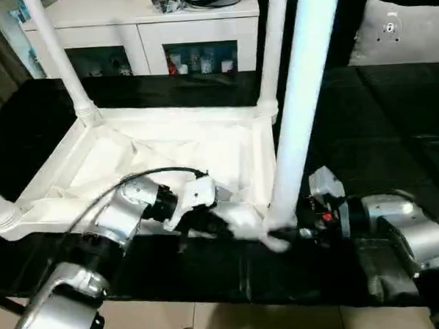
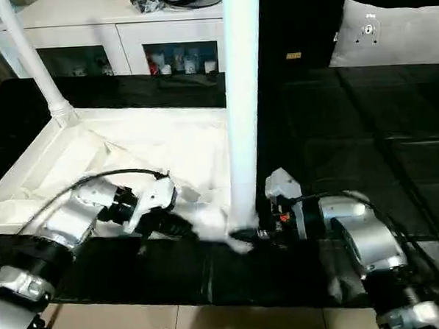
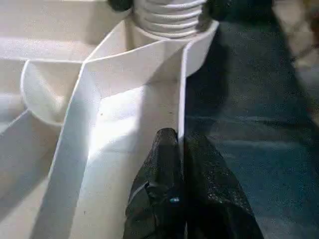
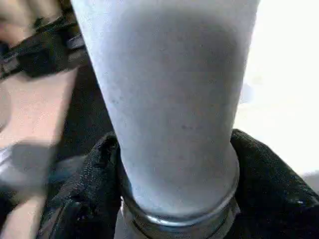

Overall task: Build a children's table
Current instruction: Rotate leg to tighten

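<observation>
- The white plastic children's tabletop (image 1: 167,149) lies upside down on the large black-covered work table (image 1: 365,127), its ribbed underside facing up and its near long edge close to the work table's front edge.
- Two long white tapered legs stand upright in the tabletop's far corner sockets: the far-left leg (image 1: 59,59) leans slightly, and the far-right leg (image 1: 271,51) rises out of the top of the head views.
- A third socketed white leg base (image 1: 0,213) sits at the near-left corner.
- The fourth white tapered leg (image 1: 304,94) stands upright at the near-right corner, its lower end at the round corner socket (image 3: 174,30), where the left wrist view shows the threaded white base seated at the socket rim.
- The right gripper (image 4: 174,199) is clamped around this leg near its lower end, one black finger on each side of the shaft.
- The left gripper (image 3: 182,169) pinches the thin white side wall of the tabletop just beside that same corner, one black finger on each face of the wall.
- Beyond the work table stands a white cabinet with glass-fronted doors (image 1: 146,36), small objects visible behind the glass.
- A pale grey cushion-like object (image 2: 397,33) rests at the far right.
</observation>
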